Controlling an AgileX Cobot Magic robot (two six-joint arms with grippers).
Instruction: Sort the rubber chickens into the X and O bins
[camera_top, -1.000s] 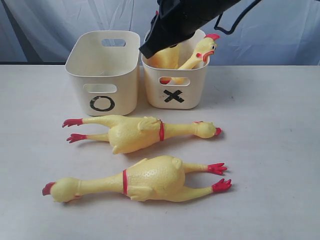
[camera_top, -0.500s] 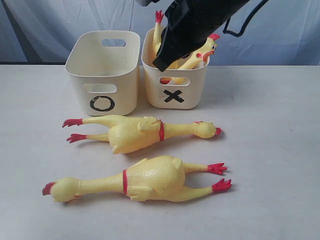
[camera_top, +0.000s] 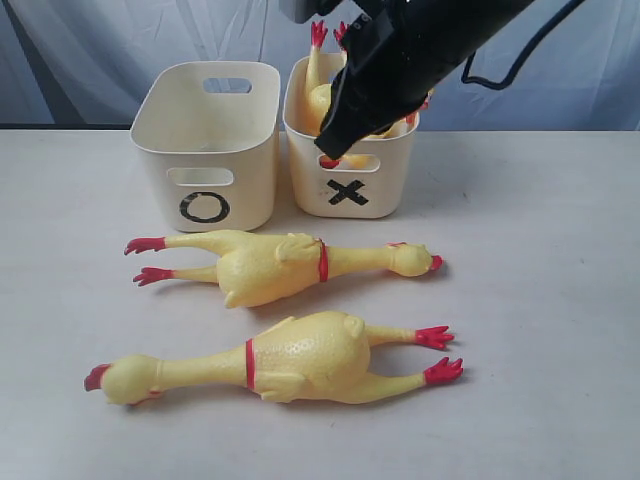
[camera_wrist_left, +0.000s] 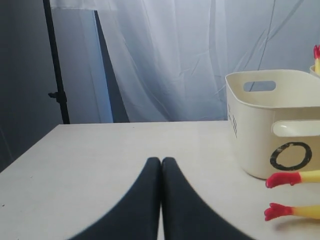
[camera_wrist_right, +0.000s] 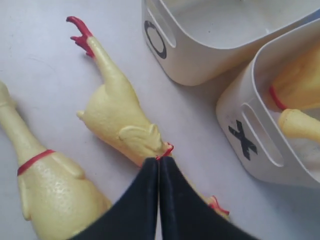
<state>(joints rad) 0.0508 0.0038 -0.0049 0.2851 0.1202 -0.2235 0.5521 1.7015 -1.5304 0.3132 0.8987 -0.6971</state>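
**Finding.** Two rubber chickens are in the X bin (camera_top: 392, 172), which stands at the far edge of the table (camera_top: 545, 300), touching or just beside the O bin (camera_top: 252, 190) on its left. Over the last second one bird's red feet have come into view above the bin's far rim. The other's head, which earlier showed at the right rim, is now hidden behind the right arm.

**Claws.** The right claw (camera_wrist_right: 159, 161) has come down slightly near the bin mouth. Its fingers are pressed together with nothing between them, so the bird has been let go. The left claw (camera_wrist_left: 161, 161) is likewise closed and empty, low over the left side of the table, short of the O bin.

**Outstanding.** Two chickens lie flat mid-table, well apart from both claws. The rear chicken (camera_top: 270, 265) has its head toward the right edge. The front chicken (camera_top: 300, 358), toward the near edge, has its head toward the left edge. The O bin appears empty.

**Assessment.** One of three placements is done. A fresh grasp on a table bird is judged to be next.
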